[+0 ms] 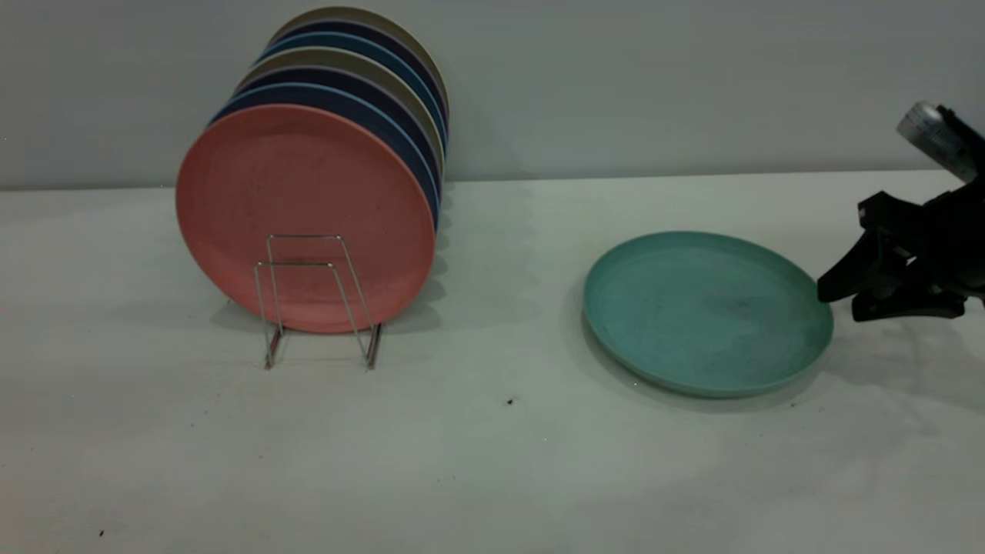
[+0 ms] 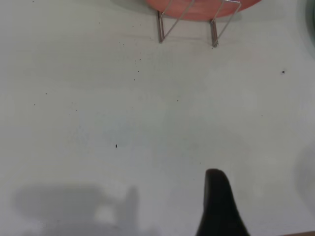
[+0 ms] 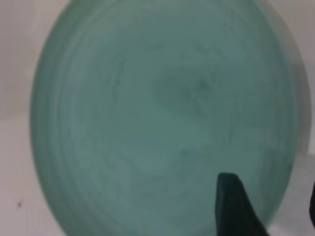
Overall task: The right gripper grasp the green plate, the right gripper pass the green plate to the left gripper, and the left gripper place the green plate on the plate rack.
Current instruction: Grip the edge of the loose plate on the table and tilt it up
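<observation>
Your right gripper (image 1: 835,302) sits at the three o'clock edge of the green plate (image 1: 706,312), fingers parted, one tip just over the rim and the other low beside it. That split suggests you are lining up to pinch the rim from above and below; nothing is clamped yet. The plate lies flat on the table (image 1: 492,462), well apart from the plate rack (image 1: 317,300), which stands at about nine o'clock from it. From the wrist camera the plate fills the view, with one finger (image 3: 235,206) over its inner surface near the rim.

Your rack holds a row of upright plates, the salmon-pink plate (image 1: 304,215) at the front and dark blue plates (image 1: 362,108) behind it. Two wire loops ahead of the pink plate stand free, likely the slot meant for the green one.

Your left gripper (image 2: 220,206) hovers over bare table, facing the rack's feet; only one finger shows, but the gripper is open.

No brand, label or writing is readable anywhere.
</observation>
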{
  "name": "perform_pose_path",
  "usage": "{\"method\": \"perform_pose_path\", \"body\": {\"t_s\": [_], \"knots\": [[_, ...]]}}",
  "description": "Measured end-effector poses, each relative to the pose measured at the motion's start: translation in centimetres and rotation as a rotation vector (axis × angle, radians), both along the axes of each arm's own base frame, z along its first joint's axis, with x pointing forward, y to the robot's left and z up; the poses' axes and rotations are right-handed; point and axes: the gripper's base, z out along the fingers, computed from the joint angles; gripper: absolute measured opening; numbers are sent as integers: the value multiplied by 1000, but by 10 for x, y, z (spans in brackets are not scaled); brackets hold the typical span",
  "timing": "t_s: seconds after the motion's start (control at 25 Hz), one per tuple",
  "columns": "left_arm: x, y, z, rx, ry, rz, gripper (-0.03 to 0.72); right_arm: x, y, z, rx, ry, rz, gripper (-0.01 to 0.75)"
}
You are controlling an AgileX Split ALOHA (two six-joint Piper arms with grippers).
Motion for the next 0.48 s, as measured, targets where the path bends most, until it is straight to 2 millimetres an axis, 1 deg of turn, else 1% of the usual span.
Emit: {"method": "perform_pose_path", "body": {"t_s": [0.28,0.36,0.4,0.48], "knots": [[0,0,0,-1,0,0,499,8,5,-28,49,44,5,390],[0,0,0,-1,0,0,499,9,8,-32,70,52,1,386],[0,0,0,-1,2,0,499,10,9,-33,73,51,-1,379],[-1,0,-1,-1,9,-2,499,11,13,-34,65,51,-7,338]]}}
